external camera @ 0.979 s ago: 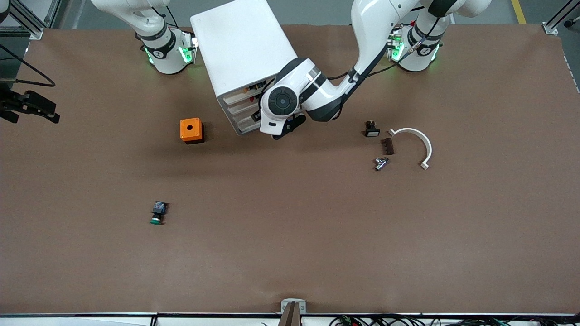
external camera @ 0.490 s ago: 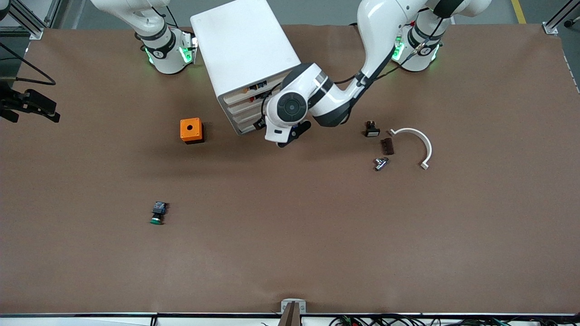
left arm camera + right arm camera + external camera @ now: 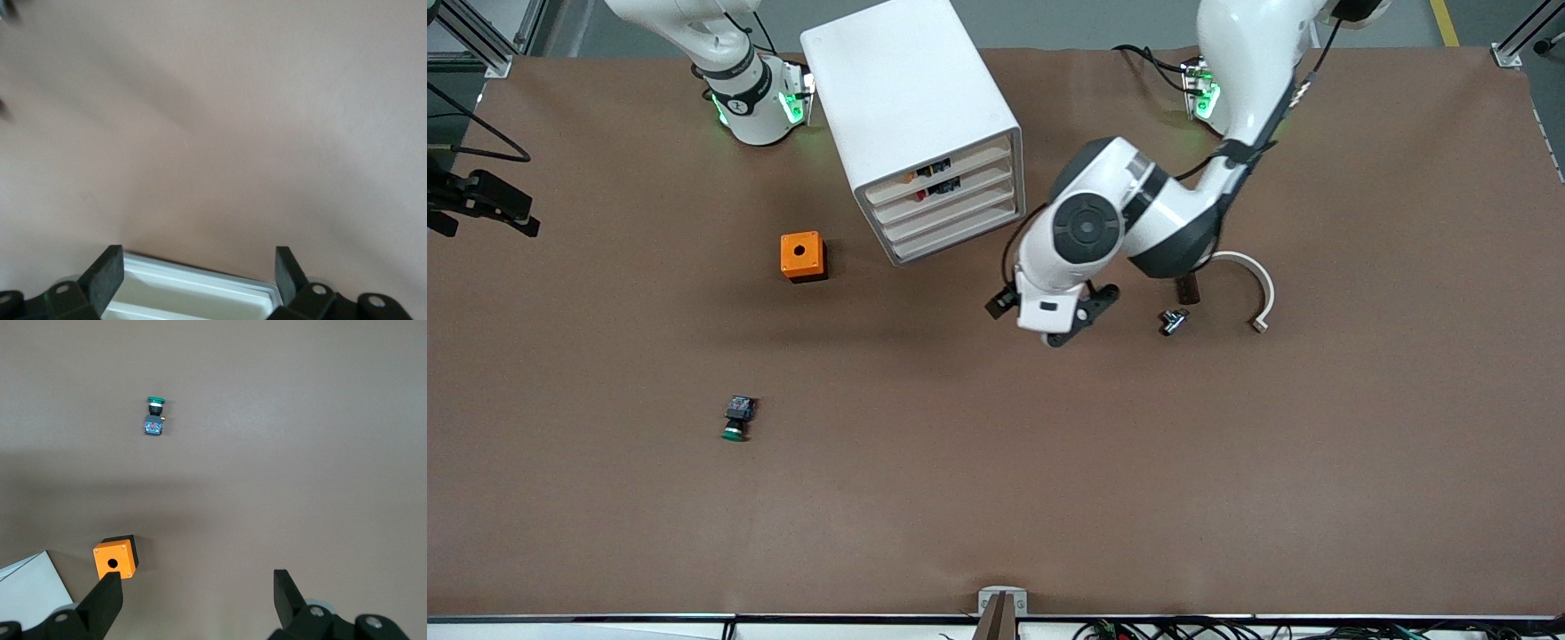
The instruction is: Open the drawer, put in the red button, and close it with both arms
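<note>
The white cabinet [image 3: 907, 89] stands near the robot bases with all four drawers pushed in. The drawer [image 3: 971, 188], second from top, is flush. Something small, dark and red [image 3: 943, 186] shows through its front; I cannot tell whether it is the red button. My left gripper [image 3: 1063, 324] is open and empty over bare table, away from the cabinet front toward the left arm's end. In the left wrist view [image 3: 198, 257] a white rimmed edge [image 3: 193, 297] lies between its fingers. My right gripper [image 3: 197, 587] is open, empty and held high.
An orange box [image 3: 803, 256] with a hole sits beside the cabinet. A green-capped button [image 3: 735, 420] lies nearer the front camera. Both show in the right wrist view [image 3: 116, 560] [image 3: 155, 415]. A white curved piece [image 3: 1249, 276], a brown block [image 3: 1187, 289] and a metal fitting [image 3: 1174, 320] lie by the left arm.
My left arm has drawn back from the cabinet's drawer fronts toward the left arm's end and the front camera. It now hides a small black part. The right arm waits.
</note>
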